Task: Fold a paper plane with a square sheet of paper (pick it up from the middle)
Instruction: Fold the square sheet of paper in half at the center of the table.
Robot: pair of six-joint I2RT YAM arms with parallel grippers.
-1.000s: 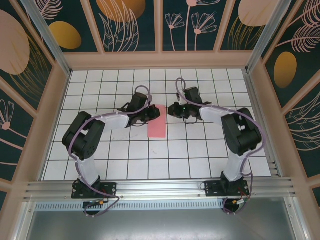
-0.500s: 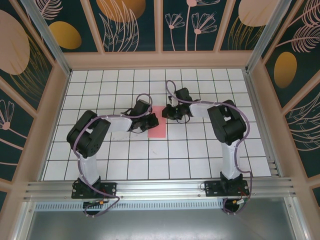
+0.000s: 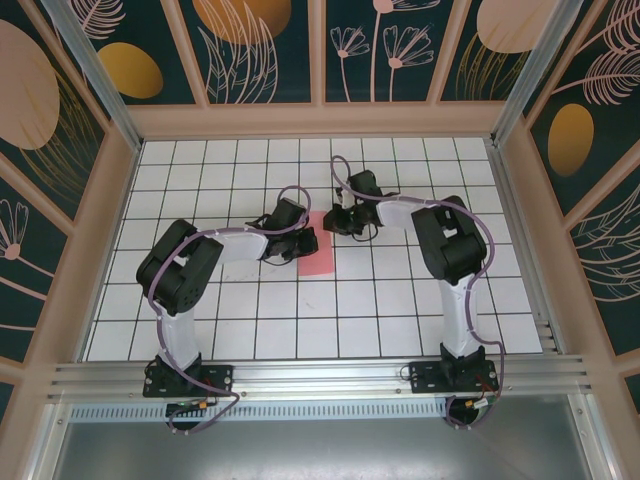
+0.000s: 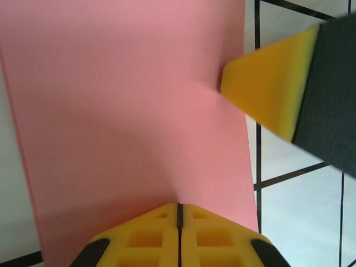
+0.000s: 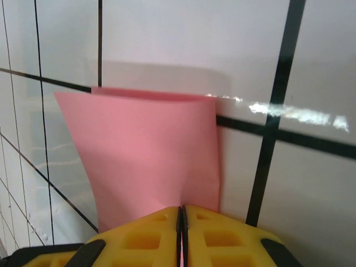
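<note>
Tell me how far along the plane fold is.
Done: the sheet of paper lies as a narrow strip, apparently folded in half. In hand: the left hand and right hand are both shut on it. Left: all nose and wing folds.

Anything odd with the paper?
Nothing torn or spilled. The square sheet of paper, folded to a narrow strip, is pinched by the left claw and the right claw at once, and it puckers toward both tips instead of lying flat.

From above, 2 wrists hide parts of the square sheet of paper (image 3: 318,260); the left wrist view crops its top and the right gripper (image 4: 247,89).
</note>
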